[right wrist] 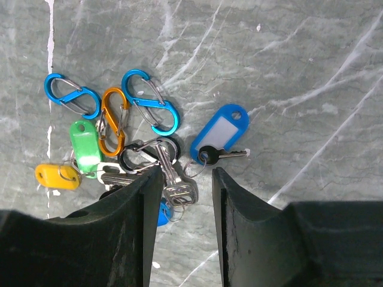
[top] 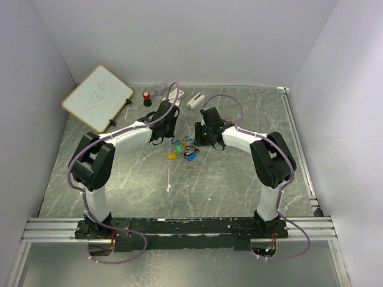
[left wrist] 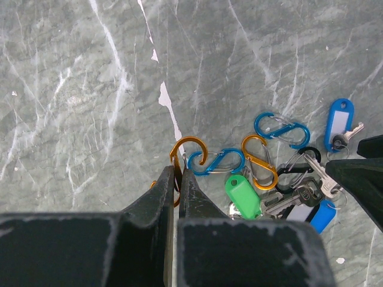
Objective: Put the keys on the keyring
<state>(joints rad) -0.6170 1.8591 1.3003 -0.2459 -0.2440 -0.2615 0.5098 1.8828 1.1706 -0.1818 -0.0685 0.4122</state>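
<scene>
The keys lie in a heap (top: 182,149) mid-table, mixed with S-shaped carabiner clips; I cannot tell which clip serves as the keyring. My left gripper (left wrist: 177,173) is shut on an orange clip (left wrist: 185,143), which is held up clear of a blue clip (left wrist: 216,161). A green tag (left wrist: 242,196) lies just to its right. My right gripper (right wrist: 187,173) hangs open over a silver key (right wrist: 173,179) hooked on a black clip (right wrist: 146,155), with nothing between its fingers. Ahead of it lies a blue tag (right wrist: 220,131) with a small black-headed key (right wrist: 218,155). A yellow tag (right wrist: 57,176) lies far left.
A small whiteboard (top: 97,97) leans at the back left. Near it stand a red-capped black cylinder (top: 146,97), a clear cup (top: 158,89) and white blocks (top: 195,100). One more blue clip (right wrist: 72,95) (right wrist: 149,101) and an orange one (right wrist: 112,119) lie in the heap.
</scene>
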